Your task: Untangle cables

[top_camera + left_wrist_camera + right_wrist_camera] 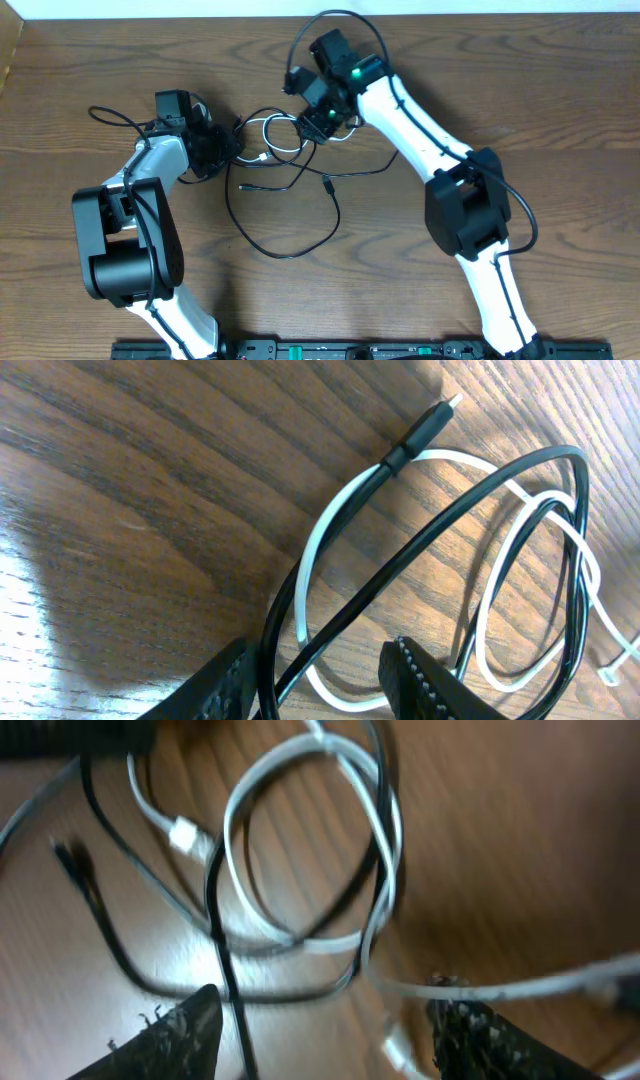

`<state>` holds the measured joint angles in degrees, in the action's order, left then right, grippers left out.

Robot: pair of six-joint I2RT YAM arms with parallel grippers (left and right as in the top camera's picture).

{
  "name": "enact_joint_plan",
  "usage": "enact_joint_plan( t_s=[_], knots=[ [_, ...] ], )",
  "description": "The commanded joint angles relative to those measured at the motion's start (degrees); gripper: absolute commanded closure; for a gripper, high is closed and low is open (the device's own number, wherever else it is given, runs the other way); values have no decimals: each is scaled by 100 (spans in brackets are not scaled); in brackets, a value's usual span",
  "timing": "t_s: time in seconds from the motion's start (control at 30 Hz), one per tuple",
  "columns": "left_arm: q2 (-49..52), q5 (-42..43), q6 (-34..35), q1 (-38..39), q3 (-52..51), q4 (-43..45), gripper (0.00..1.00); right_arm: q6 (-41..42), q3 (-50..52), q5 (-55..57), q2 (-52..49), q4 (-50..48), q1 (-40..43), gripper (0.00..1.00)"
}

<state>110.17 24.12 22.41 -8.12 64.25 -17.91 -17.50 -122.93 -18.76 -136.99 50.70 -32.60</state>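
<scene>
A thin black cable (300,250) and a thinner white cable (272,125) lie looped together on the wooden table between my two grippers. My left gripper (218,150) sits at the left end of the tangle. In the left wrist view it (320,682) is open, with black cable (420,540) strands and a bend of white cable (310,560) passing between its jaws, unclamped. A black plug (425,428) lies beyond. My right gripper (318,120) hovers over the right end. In the blurred right wrist view it (320,1025) is open wide, black cable (215,910) running between the jaws and white cable (250,790) crossing its right fingertip.
The black cable's big loop reaches toward the table's front middle, with small plugs (328,185) lying inside it. Thick black arm wires (110,115) arch above the right wrist (335,18) and beside the left wrist. The table's back edge (150,22) runs along the top.
</scene>
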Motion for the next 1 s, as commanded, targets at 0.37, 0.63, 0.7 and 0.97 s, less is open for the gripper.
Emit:
enact_joint_plan(
  t_s=[0.37, 0.63, 0.7, 0.97],
  knots=[
    [328, -81, -57, 33, -225, -81, 55, 269, 20, 645, -651, -1093, -275, 38],
    [328, -1115, 280, 33, -225, -212, 55, 269, 20, 1180, -938, -1060, -275, 39],
    [328, -1276, 343, 33, -225, -251, 54, 269, 22, 1438, -953, -999, -275, 38],
    [328, -2120, 691, -11, -225, -433, 54, 269, 22, 2234, -960, -752, -201, 36]
  ],
)
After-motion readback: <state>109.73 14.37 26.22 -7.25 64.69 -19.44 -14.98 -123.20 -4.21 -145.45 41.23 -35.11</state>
